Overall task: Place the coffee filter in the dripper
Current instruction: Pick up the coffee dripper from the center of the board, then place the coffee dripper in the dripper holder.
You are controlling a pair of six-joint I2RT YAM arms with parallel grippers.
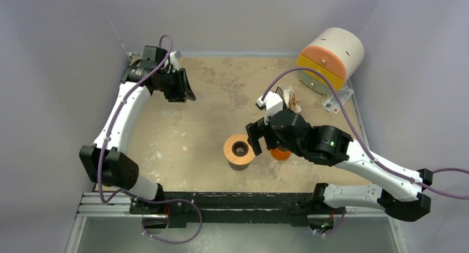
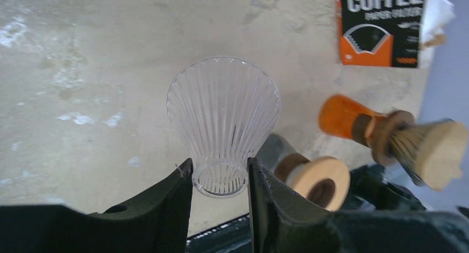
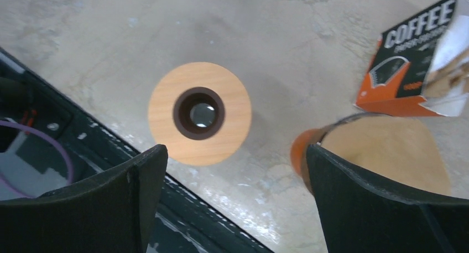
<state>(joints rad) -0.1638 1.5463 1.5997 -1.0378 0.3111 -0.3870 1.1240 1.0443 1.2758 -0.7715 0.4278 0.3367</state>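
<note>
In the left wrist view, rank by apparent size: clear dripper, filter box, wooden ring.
Largest: clear dripper, though it is nearest the camera.
Then filter box, cropped by the frame edge.
Smallest: wooden ring, partly hidden.

Links: white shells, black joint housings on left arm (image 1: 119, 117) and right arm (image 1: 376, 167).
Grippers: matte black fingers on left gripper (image 1: 182, 90) and right gripper (image 1: 264, 142).
Cables: purple cable (image 1: 102, 153) looped along each arm.
Light: small green dot, right arm.
Base: black rail (image 1: 232, 200).

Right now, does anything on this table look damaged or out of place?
The black-and-orange cardboard coffee filter box is torn open at one end. The clear ribbed plastic dripper is away from the round wooden ring, pinched in the left end effector.
</note>
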